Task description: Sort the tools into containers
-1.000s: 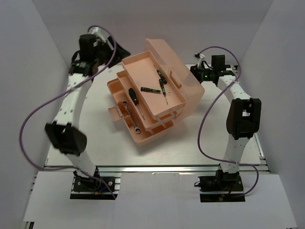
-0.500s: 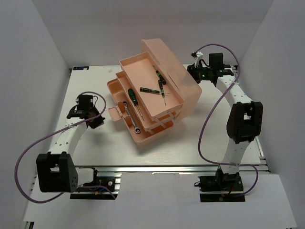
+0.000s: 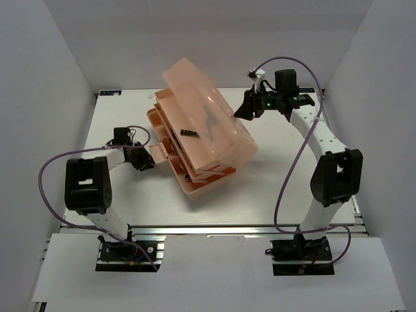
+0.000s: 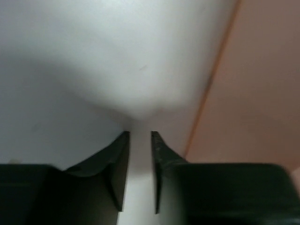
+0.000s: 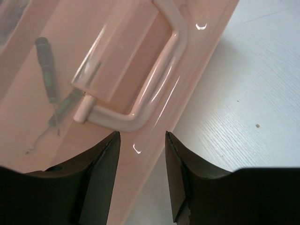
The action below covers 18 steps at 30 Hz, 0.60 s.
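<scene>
The salmon-pink toolbox (image 3: 195,179) lies mid-table with its translucent lid (image 3: 203,123) tilted down over the trays. One dark screwdriver (image 3: 188,132) shows at the lid's left edge. In the right wrist view, green-handled screwdrivers (image 5: 47,70) show blurred through the lid, beside the lid handle (image 5: 159,70). The wrench is mostly hidden. My right gripper (image 3: 242,112) is open; its fingertips (image 5: 142,136) straddle the lid's right edge. My left gripper (image 3: 145,164) sits low at the box's left side, jaws slightly apart and empty (image 4: 138,136), with the pink wall (image 4: 253,93) to its right.
A small pink latch tab (image 3: 156,153) juts from the box's left side, close to my left gripper. White enclosure walls (image 3: 58,97) stand on three sides. Purple cables (image 3: 286,162) loop beside both arms.
The lid has swung down from upright over the trays, with my right gripper following it leftward. My left arm came from the far back down to the box's left side.
</scene>
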Each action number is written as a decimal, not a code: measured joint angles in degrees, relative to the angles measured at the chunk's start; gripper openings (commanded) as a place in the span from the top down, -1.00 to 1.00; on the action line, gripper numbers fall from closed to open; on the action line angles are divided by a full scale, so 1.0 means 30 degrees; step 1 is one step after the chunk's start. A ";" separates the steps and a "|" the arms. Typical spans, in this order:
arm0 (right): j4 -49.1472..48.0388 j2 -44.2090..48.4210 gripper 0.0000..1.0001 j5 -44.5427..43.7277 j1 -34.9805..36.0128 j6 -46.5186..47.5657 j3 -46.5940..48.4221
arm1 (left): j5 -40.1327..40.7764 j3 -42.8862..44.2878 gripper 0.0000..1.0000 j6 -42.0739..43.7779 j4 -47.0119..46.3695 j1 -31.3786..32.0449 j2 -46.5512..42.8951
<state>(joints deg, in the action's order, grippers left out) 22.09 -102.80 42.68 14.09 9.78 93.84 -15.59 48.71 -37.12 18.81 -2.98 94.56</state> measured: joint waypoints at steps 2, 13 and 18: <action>0.0342 0.0182 0.03 -0.0044 0.0393 0.0364 0.0000 | -0.1151 0.1013 0.16 -0.0138 -0.0379 -0.0036 0.0998; 0.1654 0.3381 -0.02 -0.2222 0.4517 0.2674 -0.1967 | -0.5880 0.4415 0.02 -0.1989 -0.4452 -0.0095 0.4138; 0.1574 0.3789 -0.22 -0.3949 0.4532 0.2696 -0.2251 | -0.7176 0.6018 0.01 -0.3002 -0.5537 -0.0175 0.5960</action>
<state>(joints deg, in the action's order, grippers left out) 26.81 -91.44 30.83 27.68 17.87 87.09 -37.12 66.76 -46.13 2.20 -3.51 112.44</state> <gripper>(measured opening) 0.585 0.491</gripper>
